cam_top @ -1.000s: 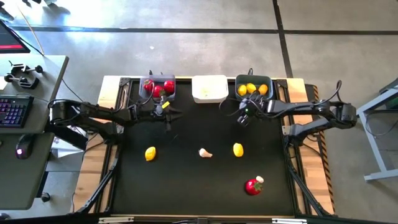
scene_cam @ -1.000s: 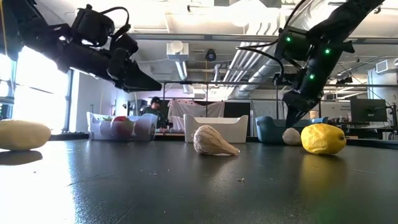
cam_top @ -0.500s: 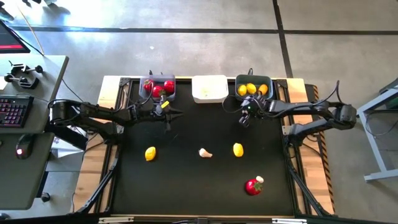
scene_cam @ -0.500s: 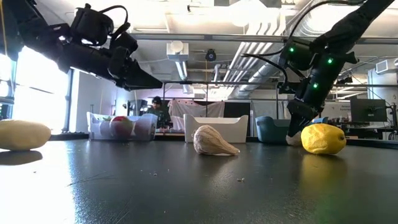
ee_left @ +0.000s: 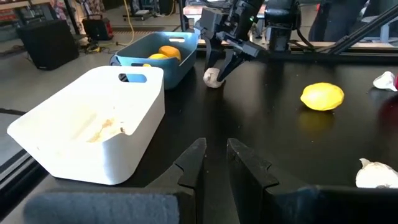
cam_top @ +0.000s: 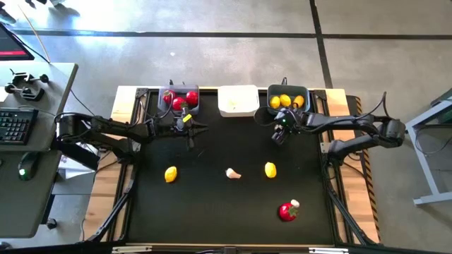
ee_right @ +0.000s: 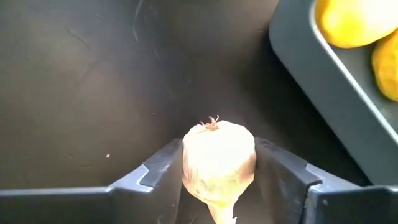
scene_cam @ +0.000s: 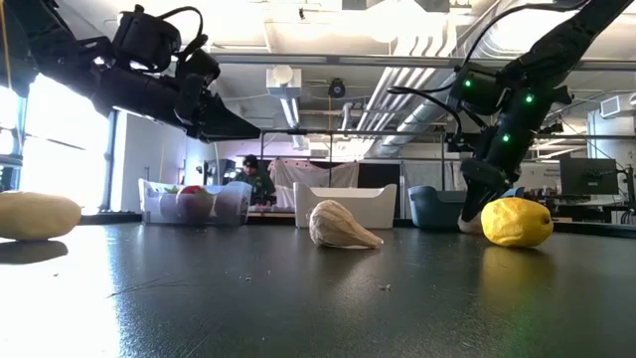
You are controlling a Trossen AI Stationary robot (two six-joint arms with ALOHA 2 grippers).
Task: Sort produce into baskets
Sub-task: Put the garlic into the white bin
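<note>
Lowered right gripper (ee_right: 217, 180) fingers (ee_right: 163, 171) now flank garlic bulb (ee_right: 218, 160).

I see a grey concrete floor (cam_top: 233, 63) crossed by dark lines. A desk (cam_top: 42, 141) with a keyboard (cam_top: 15, 125) stands beside my table. Ceiling ducts (scene_cam: 397, 94) run overhead.
</note>
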